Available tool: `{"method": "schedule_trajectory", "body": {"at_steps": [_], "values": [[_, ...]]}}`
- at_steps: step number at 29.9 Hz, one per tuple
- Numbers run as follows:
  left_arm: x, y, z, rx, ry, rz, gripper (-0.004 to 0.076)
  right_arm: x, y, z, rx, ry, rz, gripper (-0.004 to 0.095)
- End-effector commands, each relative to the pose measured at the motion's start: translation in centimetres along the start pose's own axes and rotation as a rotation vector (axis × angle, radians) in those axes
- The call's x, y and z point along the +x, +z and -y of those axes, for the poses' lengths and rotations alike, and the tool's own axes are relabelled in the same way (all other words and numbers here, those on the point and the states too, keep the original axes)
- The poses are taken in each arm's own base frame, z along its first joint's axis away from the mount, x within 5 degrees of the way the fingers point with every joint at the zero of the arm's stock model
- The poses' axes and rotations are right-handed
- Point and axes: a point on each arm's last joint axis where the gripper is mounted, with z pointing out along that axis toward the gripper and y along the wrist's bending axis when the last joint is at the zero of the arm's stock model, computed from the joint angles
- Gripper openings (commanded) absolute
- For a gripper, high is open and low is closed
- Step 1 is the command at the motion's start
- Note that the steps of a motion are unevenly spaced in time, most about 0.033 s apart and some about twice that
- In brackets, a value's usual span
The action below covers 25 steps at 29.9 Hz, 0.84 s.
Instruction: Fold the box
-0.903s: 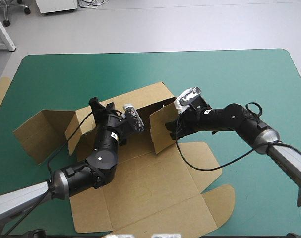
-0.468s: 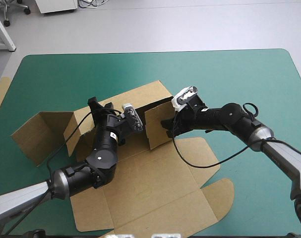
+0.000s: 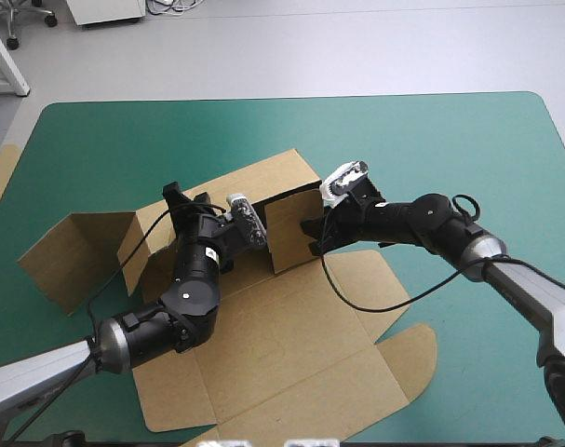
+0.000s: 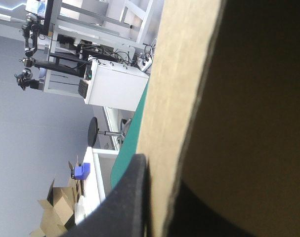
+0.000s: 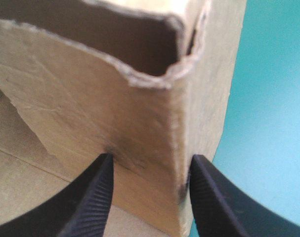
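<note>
The box [image 3: 291, 345] seems light, stiff board. The left pincer [image 4: 162, 170] grips a wall; the right pincer [image 5: 150, 163], parted, straddles the flap's edge, not yet a firm hold.

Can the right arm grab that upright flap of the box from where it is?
Likely yes: the right gripper is open and astride the box flap, with nothing else between its fingers.
</note>
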Motion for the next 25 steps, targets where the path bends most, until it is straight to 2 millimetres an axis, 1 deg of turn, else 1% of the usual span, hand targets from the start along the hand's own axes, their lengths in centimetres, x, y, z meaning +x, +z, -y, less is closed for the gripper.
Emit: {"method": "schedule_trajectory", "body": {"at_steps": [1,3,9,14,21,25], "values": [[-0.5,-0.8,-1.3,-0.009,-0.081,0.042,-0.001,-2.0,-0.7,-0.8,-0.012,-0.017,0.106,0.0433],[-0.5,-0.8,-1.3,-0.01,-0.08,0.04,-0.001,-2.2,-0.7,-1.0,-0.019,-0.023,0.125,0.044],[-0.5,-0.8,-1.2,0.002,-0.084,0.041,-0.001,-2.3,-0.7,-0.9,-0.007,-0.035,0.134,0.0519],[-0.5,-0.8,-1.2,0.002,-0.084,0.041,-0.001,-2.2,-0.6,-0.9,-0.011,-0.046,0.128,0.0523],[-0.5,-0.8,-1.2,0.005,-0.084,0.044,-0.001,-1.9,0.1,-0.7,-0.029,-0.04,0.117,0.0638],[-0.5,-0.8,-1.1,0.01,-0.09,0.041,-0.0009,-1.9,0.5,-0.8,-0.033,-0.036,0.117,0.0641]]}}
